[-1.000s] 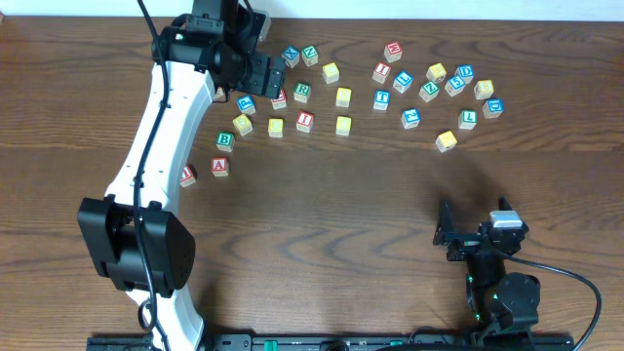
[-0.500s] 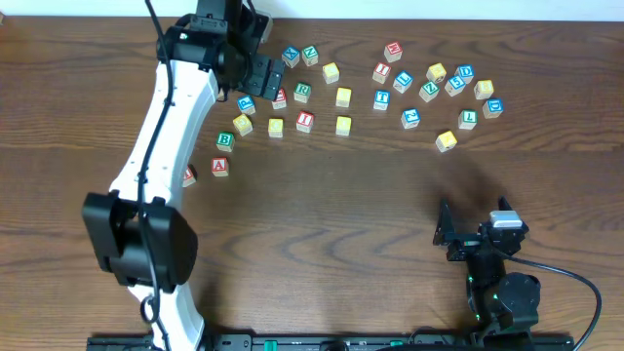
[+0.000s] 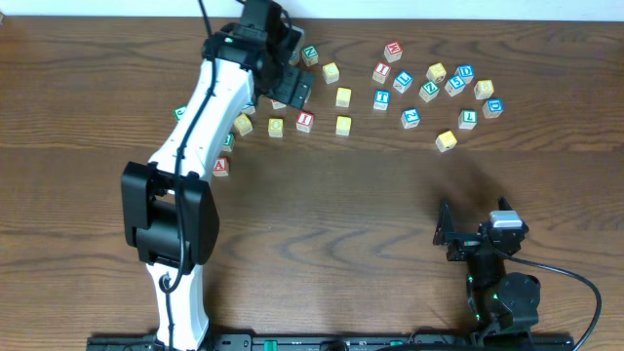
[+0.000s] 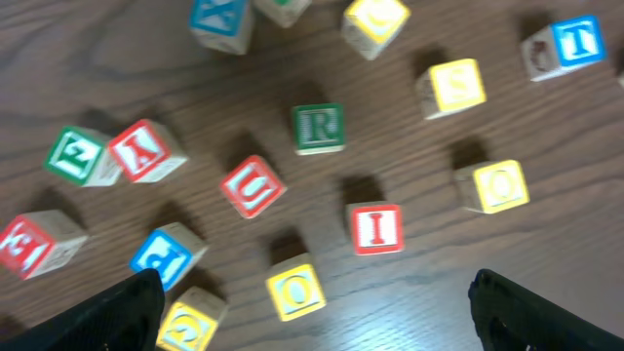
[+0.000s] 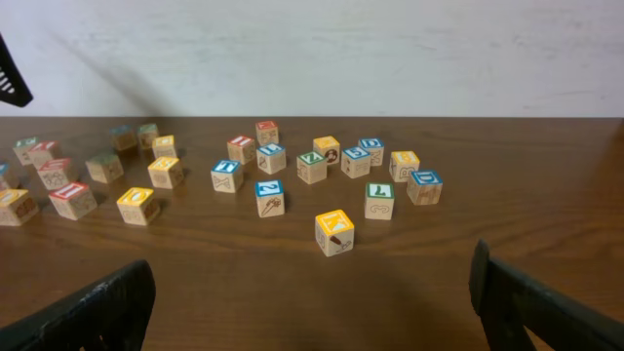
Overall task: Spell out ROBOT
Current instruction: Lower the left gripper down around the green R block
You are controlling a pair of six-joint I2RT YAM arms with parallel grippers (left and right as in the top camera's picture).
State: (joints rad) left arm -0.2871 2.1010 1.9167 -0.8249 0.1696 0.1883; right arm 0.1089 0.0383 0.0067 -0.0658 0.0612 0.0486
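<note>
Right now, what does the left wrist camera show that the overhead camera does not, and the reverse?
Only the left wrist camera: the green R cube, which the left arm covers from above, and the letter O, readable on a yellow cube. Only the overhead camera: both arms whole, with the right arm folded near the front edge, and the group of cubes on the right side. Both: the red I cube, the blue T cube and the wooden table.
</note>
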